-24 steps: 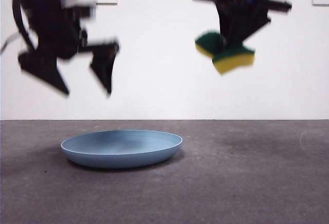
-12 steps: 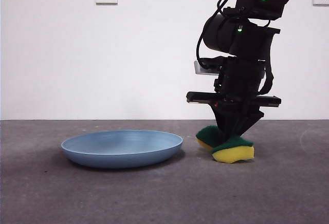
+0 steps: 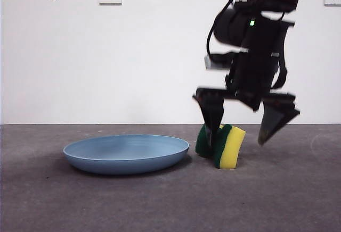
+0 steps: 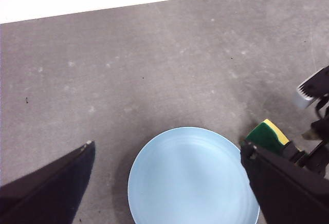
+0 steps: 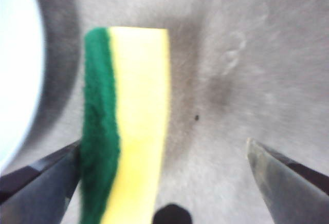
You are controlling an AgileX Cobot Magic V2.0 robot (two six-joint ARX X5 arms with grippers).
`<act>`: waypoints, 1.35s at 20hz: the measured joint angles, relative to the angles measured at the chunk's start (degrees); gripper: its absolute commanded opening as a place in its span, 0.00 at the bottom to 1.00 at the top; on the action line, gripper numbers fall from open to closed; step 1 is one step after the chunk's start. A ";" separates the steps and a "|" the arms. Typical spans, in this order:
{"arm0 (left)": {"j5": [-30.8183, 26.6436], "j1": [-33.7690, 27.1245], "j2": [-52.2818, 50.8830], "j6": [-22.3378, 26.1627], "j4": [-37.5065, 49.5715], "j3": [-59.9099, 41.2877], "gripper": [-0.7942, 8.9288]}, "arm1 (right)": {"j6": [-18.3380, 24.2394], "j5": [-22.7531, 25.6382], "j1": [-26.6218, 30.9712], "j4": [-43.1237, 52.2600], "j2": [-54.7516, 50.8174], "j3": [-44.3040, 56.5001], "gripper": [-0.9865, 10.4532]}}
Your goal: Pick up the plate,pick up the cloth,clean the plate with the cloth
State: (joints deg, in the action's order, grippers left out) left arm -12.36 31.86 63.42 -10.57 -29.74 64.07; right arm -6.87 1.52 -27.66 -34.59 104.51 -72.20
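Now right hand (image 3: 240, 131) spread wide, empty, cloth (image 3: 221, 145) on edge beside plate (image 3: 126, 153), left hand (image 4: 167, 188) open

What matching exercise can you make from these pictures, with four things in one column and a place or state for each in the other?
Things:
1. the plate
2. the sponge
3. the right gripper
4. the left gripper

Places or states:
A. fingers spread wide, low over the table around the sponge
B. lying flat on the grey table, nothing in it
C. raised high above the plate, holding nothing
D. standing on its edge on the table, next to the plate

Pairs: 1-B, 2-D, 3-A, 4-C
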 measured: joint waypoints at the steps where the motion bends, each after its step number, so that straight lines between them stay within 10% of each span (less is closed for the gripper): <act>1: 0.00 0.00 0.00 0.00 -0.02 0.00 0.57 | 0.00 0.13 0.00 -0.15 -2.19 0.00 0.55; 6: -0.02 0.00 0.00 0.00 -0.46 0.00 0.57 | 0.00 1.90 0.46 -1.25 -13.14 0.00 0.54; 8: -0.46 0.00 0.00 0.09 -0.77 0.00 0.54 | -0.02 1.49 0.66 -3.50 -16.33 0.00 0.28; 9: -1.49 0.00 0.00 0.52 -0.81 0.00 0.42 | 0.00 1.49 0.68 -4.26 -18.34 0.00 0.10; 11: -3.63 0.00 0.00 1.99 -0.85 0.00 0.06 | 0.11 1.49 0.17 -4.83 -22.62 0.00 0.08; 19: -3.76 1.44 -2.19 4.63 -1.51 0.00 0.07 | 1.31 1.95 -6.29 -4.57 -37.83 0.24 0.08; 27: -4.61 3.89 -20.50 6.95 5.27 -11.52 0.07 | 1.77 13.42 -13.16 9.20 -59.39 20.28 0.08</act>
State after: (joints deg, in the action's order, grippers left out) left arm -16.97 35.75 42.92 -3.62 -24.47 52.56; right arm -5.10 14.94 -40.82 -25.39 45.12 -51.92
